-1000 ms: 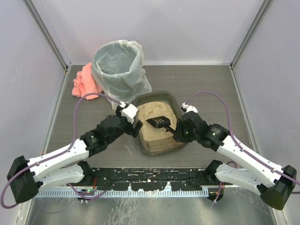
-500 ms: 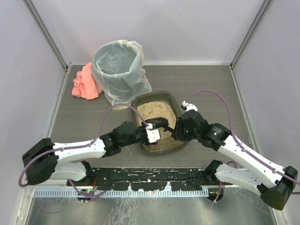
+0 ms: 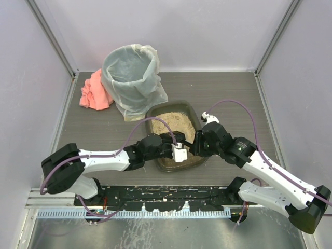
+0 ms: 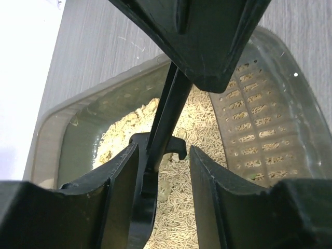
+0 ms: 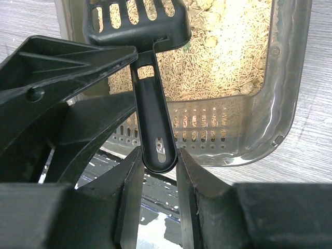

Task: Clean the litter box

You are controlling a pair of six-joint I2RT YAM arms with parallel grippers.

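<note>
The grey wood-grain table (image 3: 233, 98) took up most of the space between the pale walls. At its far left stood the tall round bin (image 3: 129, 72) with a whitish plastic liner hanging over its rim. The litter box (image 3: 171, 104), a shallow dark translucent tray with rounded corners, lay on the middle of the table. It was just beside the bin, on the bin's near right side. Beige litter (image 5: 223, 46) of small pellets and some clumps covered its floor.

Both arms reached in from the near edge and met over the near part of the tray. A crumpled pink cloth (image 3: 93, 93) lay at the left of the bin, touching the liner.

A black plastic litter scoop (image 5: 151, 104) hung above the tray. Its slotted head was over the litter and its handle pointed toward the right rim. The right gripper (image 5: 158, 155) held the end of this handle, with its two fingers (image 5: 127, 176) pressed against both sides of it.

The left gripper (image 4: 163, 155) was placed around the same handle, further along it. Its jaws were moderately apart. A clear gap showed between the handle and one finger (image 4: 205, 181). I could not tell if the other finger touched it.
</note>
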